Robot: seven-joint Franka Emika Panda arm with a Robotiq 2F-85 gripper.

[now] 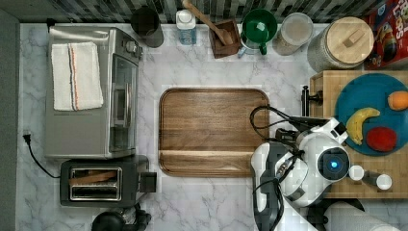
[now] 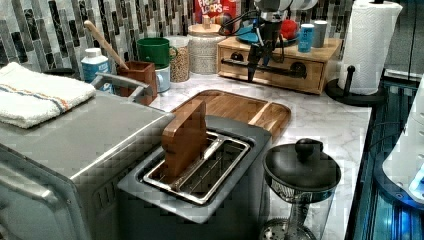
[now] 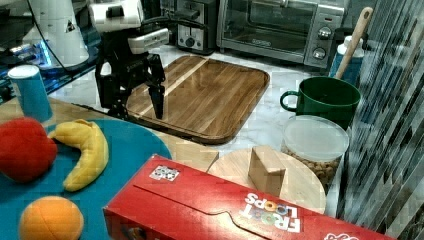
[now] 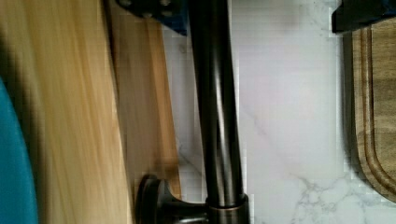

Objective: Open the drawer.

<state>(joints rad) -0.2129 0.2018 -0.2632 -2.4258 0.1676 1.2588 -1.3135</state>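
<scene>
We see the gripper (image 3: 141,102) with fingers spread, one either side of the black handle (image 4: 215,116), not yet pinching it. Behind the handle sits the drawer (image 2: 280,67), shut, near the left view's top, right of centre, beyond the tray (image 2: 240,107).

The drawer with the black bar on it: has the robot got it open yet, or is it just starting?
Just starting. The drawer looks closed, its front flush with the wooden box. The arm has reached it: the gripper hangs at the black bar handle, fingers spread either side. Closing on the bar and pulling remain.
</scene>
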